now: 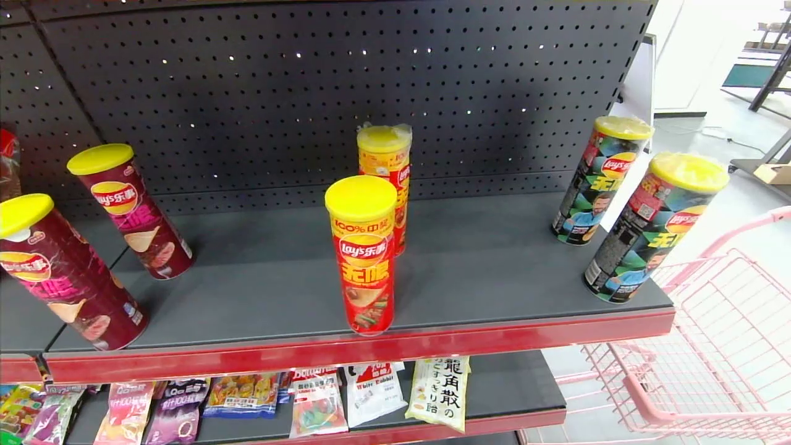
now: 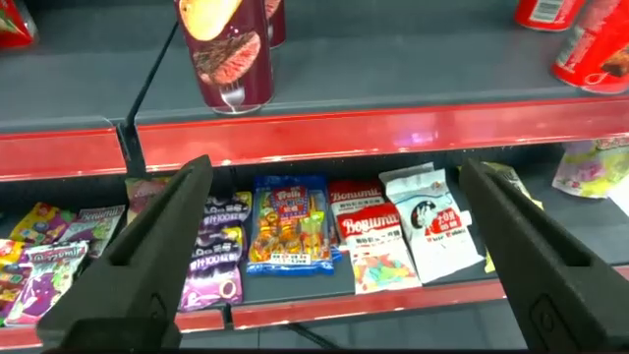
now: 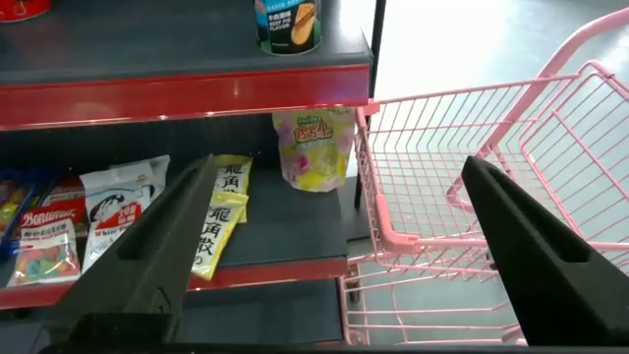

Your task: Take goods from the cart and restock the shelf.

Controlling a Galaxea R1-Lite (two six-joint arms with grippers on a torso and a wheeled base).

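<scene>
Both our left gripper and right gripper are wide apart, holding nothing — so we should reach low into the pink wire cart, just right of the dark red-edged metal shelf.

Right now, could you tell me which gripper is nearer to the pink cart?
Right. The right gripper sits open at the right end of the shelf, beside the cart; the left gripper is open farther left, facing the lower-shelf snack bags.

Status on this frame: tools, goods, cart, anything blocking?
Left tool open, empty, facing lower snack shelf. Right tool open, empty, near pink cart. Six chip cans standing on upper shelf. No obstruction seen.
</scene>
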